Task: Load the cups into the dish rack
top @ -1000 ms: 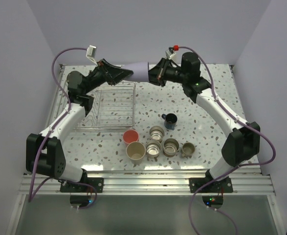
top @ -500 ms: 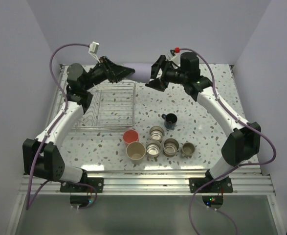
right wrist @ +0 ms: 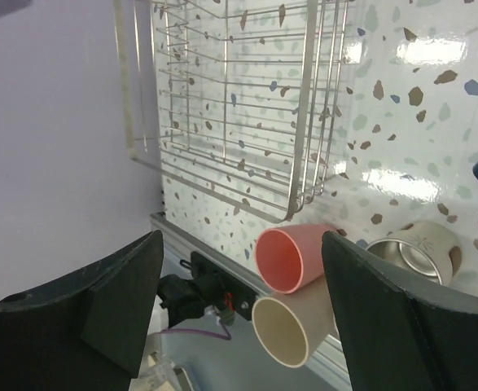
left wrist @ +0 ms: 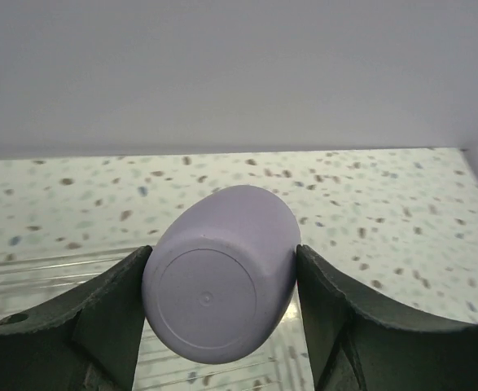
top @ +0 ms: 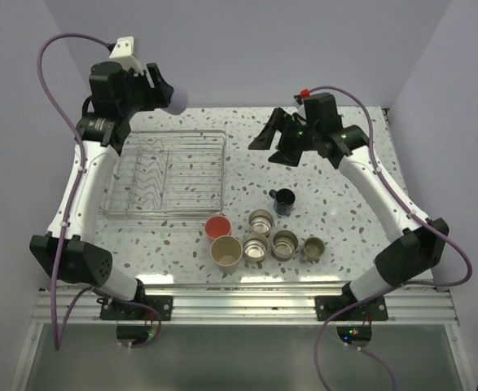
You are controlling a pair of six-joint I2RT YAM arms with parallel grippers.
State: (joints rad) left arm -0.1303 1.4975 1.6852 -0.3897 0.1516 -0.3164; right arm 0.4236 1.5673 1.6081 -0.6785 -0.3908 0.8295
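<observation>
My left gripper (top: 167,91) is raised above the far left corner of the dish rack (top: 169,175), shut on the lavender cup (top: 178,99). In the left wrist view the cup's base (left wrist: 214,297) faces the camera, pinched between both fingers (left wrist: 100,318). My right gripper (top: 273,148) hangs open and empty right of the rack, above the table. On the table stand the pink-red cup (top: 217,227), beige cup (top: 226,252), three steel cups (top: 260,221), (top: 256,247), (top: 285,243), an olive mug (top: 313,248) and a black mug (top: 284,200). The right wrist view shows the rack (right wrist: 230,106), pink-red cup (right wrist: 291,259) and beige cup (right wrist: 291,330).
The silver wire rack holds no cups; its upright prongs (top: 145,167) run along its left half. The standing cups cluster near the table's front edge, right of the rack. Walls close in the back and both sides.
The right gripper opened and let go of the lavender cup, then drew back to the right. The left arm swung the cup back and left, over the rack's far left corner.
</observation>
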